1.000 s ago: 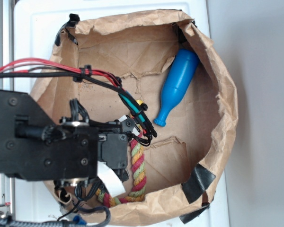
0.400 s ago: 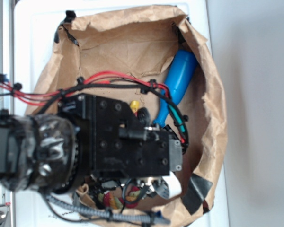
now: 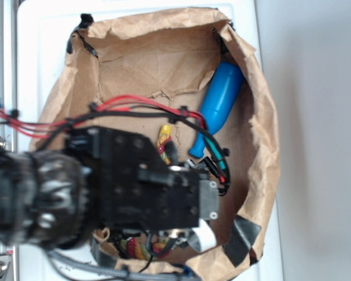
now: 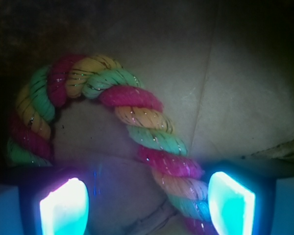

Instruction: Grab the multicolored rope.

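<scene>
Thick twisted rope of red, yellow and green strands lies curved on the floor of the brown paper bag, beside the blue plastic bottle. Tool spread wide, empty, straddling the rope. Best: descend straight, centre the strand, then clench.

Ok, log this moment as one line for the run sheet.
phase: pre-grasp | pincer: open, straddling multicolored rope | rope: curved on paper bag floor, not lifted | blue bottle: untouched
</scene>
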Robot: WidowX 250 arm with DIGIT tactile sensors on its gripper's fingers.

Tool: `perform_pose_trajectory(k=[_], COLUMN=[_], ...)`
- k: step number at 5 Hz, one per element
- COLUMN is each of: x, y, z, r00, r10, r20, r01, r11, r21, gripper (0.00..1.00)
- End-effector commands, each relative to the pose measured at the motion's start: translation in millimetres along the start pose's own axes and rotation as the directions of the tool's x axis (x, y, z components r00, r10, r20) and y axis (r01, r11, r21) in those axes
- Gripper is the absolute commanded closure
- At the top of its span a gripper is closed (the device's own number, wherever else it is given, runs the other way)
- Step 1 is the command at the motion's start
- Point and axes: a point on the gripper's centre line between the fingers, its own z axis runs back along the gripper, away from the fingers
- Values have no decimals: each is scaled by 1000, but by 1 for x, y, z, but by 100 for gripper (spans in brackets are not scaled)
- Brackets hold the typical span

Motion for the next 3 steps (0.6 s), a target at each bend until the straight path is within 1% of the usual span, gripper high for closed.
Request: perform_pose_trajectory(k=[1, 2, 3], x=[20, 26, 28], y=[11, 14, 15], z=[7, 10, 7], r00=[999, 998, 997], r10=[26, -28, -48], r20=[19, 61, 68], r01=[-26, 25, 44], r11=[999, 999, 997], r21=[23, 46, 56], gripper=[0, 0, 0])
